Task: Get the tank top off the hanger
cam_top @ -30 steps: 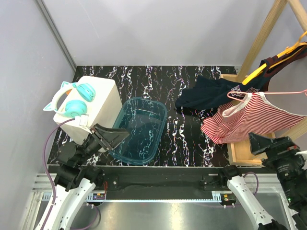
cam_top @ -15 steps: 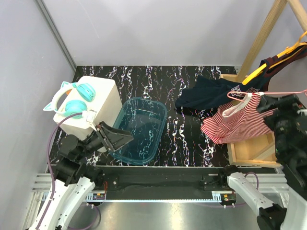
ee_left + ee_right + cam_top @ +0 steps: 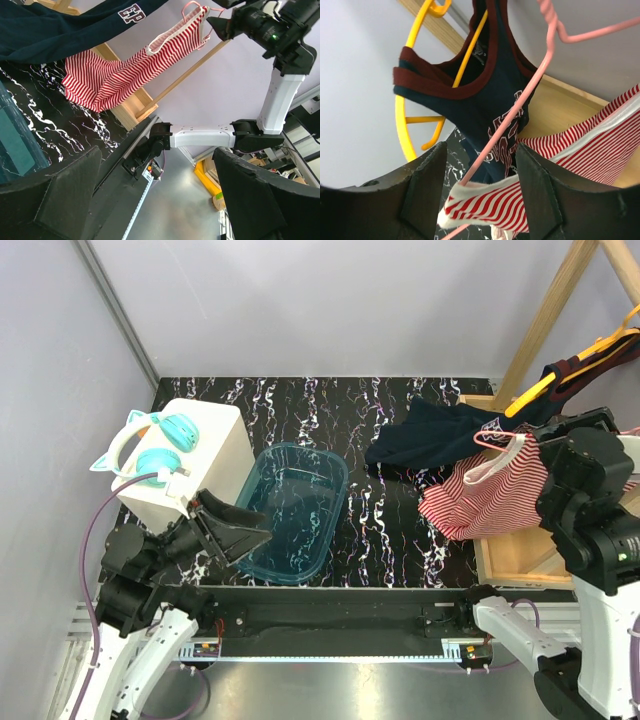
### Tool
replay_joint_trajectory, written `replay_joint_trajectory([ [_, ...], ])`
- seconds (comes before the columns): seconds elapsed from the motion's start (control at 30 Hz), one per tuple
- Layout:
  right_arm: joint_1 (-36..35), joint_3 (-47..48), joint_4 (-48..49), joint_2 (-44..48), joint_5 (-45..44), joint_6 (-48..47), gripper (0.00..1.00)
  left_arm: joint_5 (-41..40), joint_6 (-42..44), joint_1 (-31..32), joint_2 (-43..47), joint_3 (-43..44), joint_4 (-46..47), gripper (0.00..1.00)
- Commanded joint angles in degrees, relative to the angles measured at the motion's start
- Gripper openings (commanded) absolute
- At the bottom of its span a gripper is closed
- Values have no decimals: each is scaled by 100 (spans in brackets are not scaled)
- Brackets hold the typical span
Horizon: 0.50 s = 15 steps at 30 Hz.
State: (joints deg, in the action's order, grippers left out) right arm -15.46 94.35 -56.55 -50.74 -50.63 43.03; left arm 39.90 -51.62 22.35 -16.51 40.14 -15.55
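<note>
A red-and-white striped tank top [image 3: 480,495] hangs from a thin pink hanger [image 3: 497,435] on the wooden rack at the right. My right gripper [image 3: 548,440] is raised to it. In the right wrist view the pink hanger [image 3: 520,100] and the top's white-edged strap [image 3: 485,192] lie between my right gripper's [image 3: 480,150] parted jaws, touching neither finger. Behind hangs a navy tank top [image 3: 485,95] on a yellow hanger [image 3: 405,110]. My left gripper [image 3: 255,525] stands open and empty by the bin, and the striped top [image 3: 115,75] shows far off in its view.
A teal plastic bin [image 3: 290,510] sits mid-table. Left of it is a white box [image 3: 205,455] with teal headphones [image 3: 160,445] on top. The wooden rack's post [image 3: 535,325] and base [image 3: 515,560] stand at the right, with navy cloth [image 3: 430,435] draped onto the table.
My right arm moved forward to the pink hanger, and its jaws narrowed around the strap. The left arm shifted slightly up.
</note>
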Motion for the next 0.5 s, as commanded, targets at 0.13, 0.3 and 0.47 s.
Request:
replay_joint_trajectory([
  [0.13, 17, -600, 1092, 99, -738, 119, 49, 220, 213, -20, -89, 319, -316, 99],
  [0.3, 17, -733, 1366, 152, -650, 48, 30, 176, 292, -20, -63, 345, -519, 99],
  [0.47, 17, -716, 1445, 231, -615, 92, 6, 123, 292, -20, -54, 354, -572, 99],
])
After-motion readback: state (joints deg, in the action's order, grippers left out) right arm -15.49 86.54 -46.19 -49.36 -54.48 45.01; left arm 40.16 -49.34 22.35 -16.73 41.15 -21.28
